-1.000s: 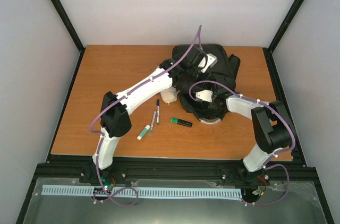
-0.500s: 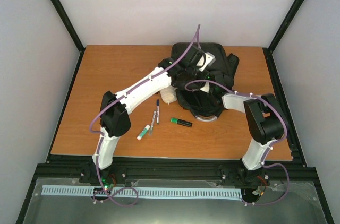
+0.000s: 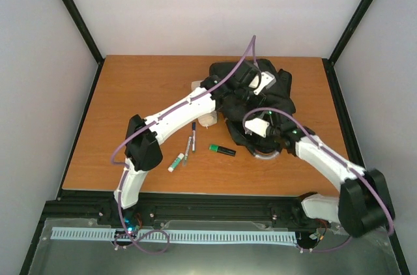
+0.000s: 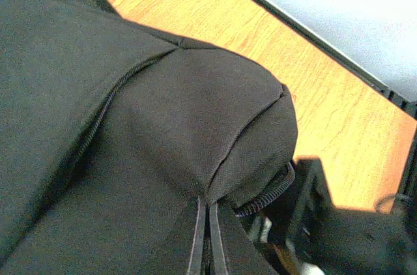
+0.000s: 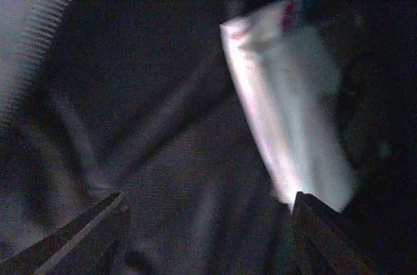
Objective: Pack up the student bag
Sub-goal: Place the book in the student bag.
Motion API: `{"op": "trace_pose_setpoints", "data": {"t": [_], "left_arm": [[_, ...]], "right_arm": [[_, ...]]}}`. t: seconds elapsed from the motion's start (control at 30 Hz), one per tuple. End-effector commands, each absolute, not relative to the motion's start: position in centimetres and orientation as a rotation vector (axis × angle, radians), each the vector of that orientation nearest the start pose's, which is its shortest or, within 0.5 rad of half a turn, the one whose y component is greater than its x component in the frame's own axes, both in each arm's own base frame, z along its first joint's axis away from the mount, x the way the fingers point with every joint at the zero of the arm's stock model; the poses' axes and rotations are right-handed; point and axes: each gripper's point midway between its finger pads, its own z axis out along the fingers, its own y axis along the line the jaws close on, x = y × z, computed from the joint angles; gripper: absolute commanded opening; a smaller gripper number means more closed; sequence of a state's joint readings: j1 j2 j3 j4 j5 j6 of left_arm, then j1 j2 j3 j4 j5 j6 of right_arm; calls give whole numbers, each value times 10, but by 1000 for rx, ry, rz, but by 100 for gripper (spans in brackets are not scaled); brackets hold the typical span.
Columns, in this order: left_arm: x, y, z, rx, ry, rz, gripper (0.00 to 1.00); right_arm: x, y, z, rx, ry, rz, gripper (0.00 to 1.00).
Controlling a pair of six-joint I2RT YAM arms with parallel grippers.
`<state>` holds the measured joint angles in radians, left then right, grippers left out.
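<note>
The student bag [image 3: 277, 96], a black fabric backpack, lies at the back right of the table with its curved grey handle [image 3: 266, 154] toward the front. My left gripper [image 3: 251, 91] is over the bag's top; in the left wrist view its jaws [image 4: 208, 236] are shut, pinching a fold of the bag's fabric [image 4: 163, 125] beside a zipper. My right gripper [image 3: 247, 126] is at the bag's front opening. In the right wrist view it [image 5: 208, 236] stands open inside the dark interior, and a white packet [image 5: 293, 112] lies just ahead of its right finger [image 5: 326, 239].
On the table left of the bag lie a green marker [image 3: 222, 150], two pens [image 3: 190, 141], a green-capped glue stick [image 3: 176, 162] and a white object [image 3: 207, 118]. The bag's zipper teeth [image 5: 45, 21] run past the right gripper's upper left.
My right arm has stretched out low, its elbow swinging to the near right, while its gripper stays at the bag's opening. The left gripper shifted slightly right, pulling the bag's top with it.
</note>
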<state>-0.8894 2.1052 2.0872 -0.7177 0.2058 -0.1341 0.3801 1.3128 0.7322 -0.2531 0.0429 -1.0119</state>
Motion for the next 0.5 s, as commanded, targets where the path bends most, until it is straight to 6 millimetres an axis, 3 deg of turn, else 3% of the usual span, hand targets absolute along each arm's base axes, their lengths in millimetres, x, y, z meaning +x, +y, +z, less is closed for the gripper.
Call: {"op": "trace_pose_setpoints", "data": {"t": [0.0, 0.17, 0.37, 0.47], "left_arm": [[342, -495, 253, 990, 2116, -829, 1], [340, -499, 224, 993, 2172, -849, 1], [338, -503, 189, 987, 2233, -874, 1], [336, -501, 169, 994, 2268, -866, 1]], "right_arm": [[235, 146, 100, -1655, 1919, 106, 69], [194, 143, 123, -1603, 1925, 229, 73], [177, 142, 128, -1532, 1951, 295, 74], [180, 146, 146, -1475, 1934, 318, 74]]}}
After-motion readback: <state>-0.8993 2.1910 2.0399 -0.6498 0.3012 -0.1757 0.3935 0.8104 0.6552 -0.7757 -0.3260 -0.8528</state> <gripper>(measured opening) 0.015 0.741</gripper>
